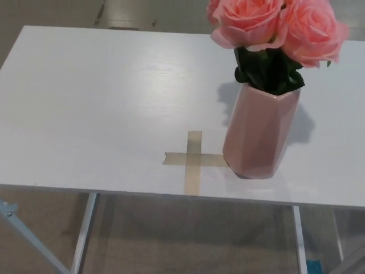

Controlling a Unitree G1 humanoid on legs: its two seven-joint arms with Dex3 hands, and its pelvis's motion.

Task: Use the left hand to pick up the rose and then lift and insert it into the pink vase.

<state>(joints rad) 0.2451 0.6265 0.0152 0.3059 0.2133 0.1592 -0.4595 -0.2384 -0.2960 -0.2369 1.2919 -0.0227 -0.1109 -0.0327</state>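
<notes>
pink roses (274, 23) sit in the pink vase (259, 134) at 3 o'clock of the tape cross (193, 160) — we see neither hand. light, soft blooms — we'd grip stems.

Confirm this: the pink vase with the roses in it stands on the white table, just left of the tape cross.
Not quite. In the head view the pink vase with the roses in it stands on the white table just right of the tape cross, its base on the cross's right arm.
</notes>
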